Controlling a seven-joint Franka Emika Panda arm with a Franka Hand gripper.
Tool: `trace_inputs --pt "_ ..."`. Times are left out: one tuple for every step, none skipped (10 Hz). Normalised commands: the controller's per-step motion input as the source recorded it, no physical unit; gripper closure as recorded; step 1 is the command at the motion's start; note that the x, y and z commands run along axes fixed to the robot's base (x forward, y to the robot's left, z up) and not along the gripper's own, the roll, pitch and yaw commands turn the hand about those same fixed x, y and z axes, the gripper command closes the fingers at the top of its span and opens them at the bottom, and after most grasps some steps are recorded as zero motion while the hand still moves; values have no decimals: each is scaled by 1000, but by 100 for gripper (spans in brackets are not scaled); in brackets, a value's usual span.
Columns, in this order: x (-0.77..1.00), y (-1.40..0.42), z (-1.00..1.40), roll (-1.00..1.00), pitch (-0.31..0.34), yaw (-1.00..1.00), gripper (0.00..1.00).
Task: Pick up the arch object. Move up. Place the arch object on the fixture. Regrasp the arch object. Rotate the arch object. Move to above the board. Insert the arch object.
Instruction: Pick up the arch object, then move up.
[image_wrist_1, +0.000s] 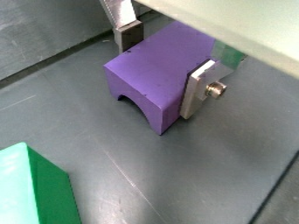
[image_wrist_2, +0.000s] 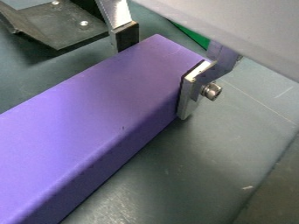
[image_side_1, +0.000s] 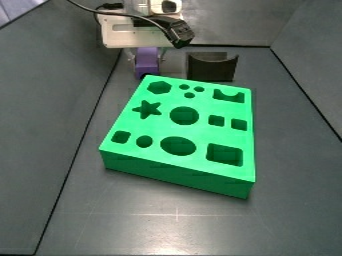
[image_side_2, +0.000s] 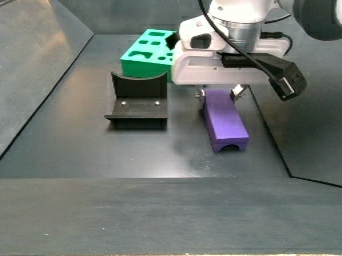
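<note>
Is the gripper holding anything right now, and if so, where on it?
The gripper is around the arch object, its fingers against the two long flat sides near one end. The block lies on the floor; a firm clamp cannot be confirmed.

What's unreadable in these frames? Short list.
- Gripper contact: in both wrist views the fingers flank the arch object; whether the pads press it can't be told.
- Arch object in a side view: mostly hidden behind the gripper body and the board.
- Fixture: base cut off by the board's far edge.
- Fingers in a side view: only partly visible below the gripper housing.
</note>
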Motion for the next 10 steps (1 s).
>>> trace_inputs --pt "0 0 0 0 0 0 100" --pt "0 0 0 0 0 0 100" --pt "0 0 0 0 0 0 100" --pt "0 0 0 0 0 0 100" --pt "0 0 0 0 0 0 100" --pt "0 0 0 0 0 0 100" --pt "0 0 0 0 0 0 100" --pt "0 0 0 0 0 0 100" --pt "0 0 833 0 0 0 100" --pt "-1 30 825 2 13 13 100"
